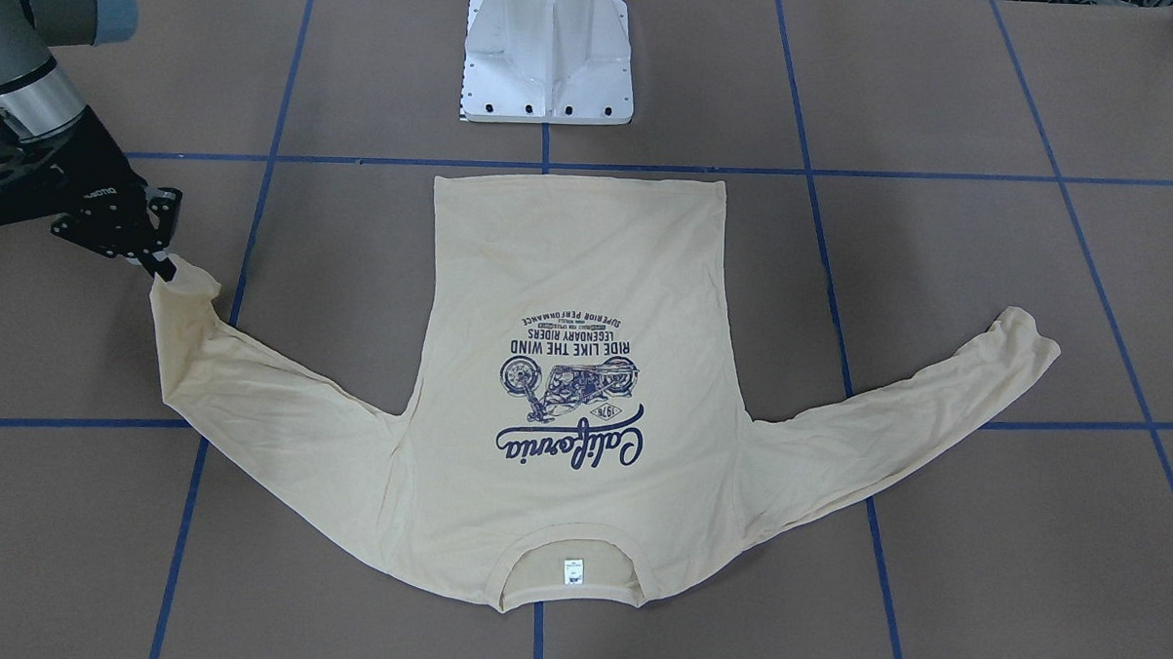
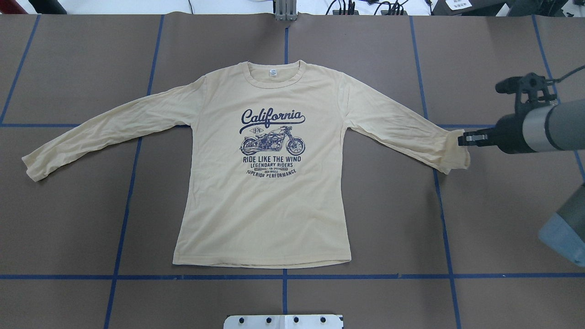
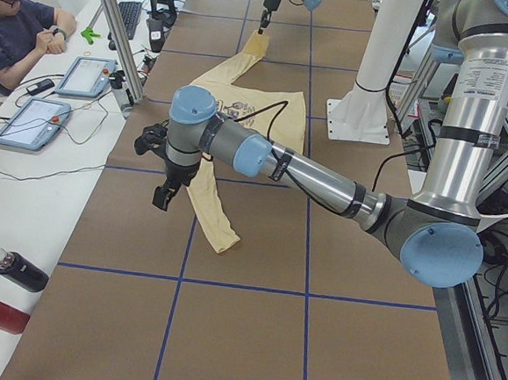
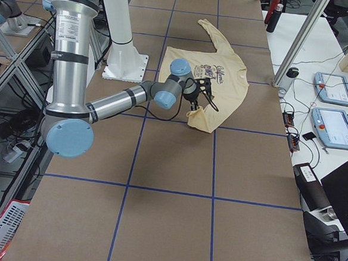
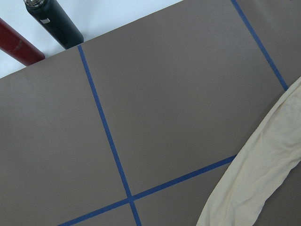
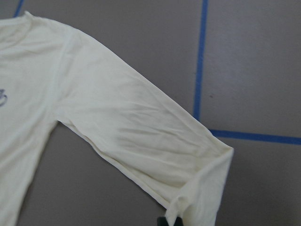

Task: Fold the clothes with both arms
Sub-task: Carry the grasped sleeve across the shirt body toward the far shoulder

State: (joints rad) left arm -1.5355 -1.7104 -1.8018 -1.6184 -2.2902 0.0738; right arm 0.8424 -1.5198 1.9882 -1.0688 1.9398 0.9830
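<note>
While shirt (image 2: 265, 205) lies flat, print up, mid-table, right gripper (image 1: 160, 261) pinches one sleeve cuff. Left gripper (image 3: 161, 196) near other sleeve, fully open. White base (image 1: 547, 65) by hem; bottles (image 3: 19, 271) off-table.

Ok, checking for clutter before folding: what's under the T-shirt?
Only the brown table with blue tape lines shows around the T-shirt; whatever lies beneath the fabric is covered.
</note>
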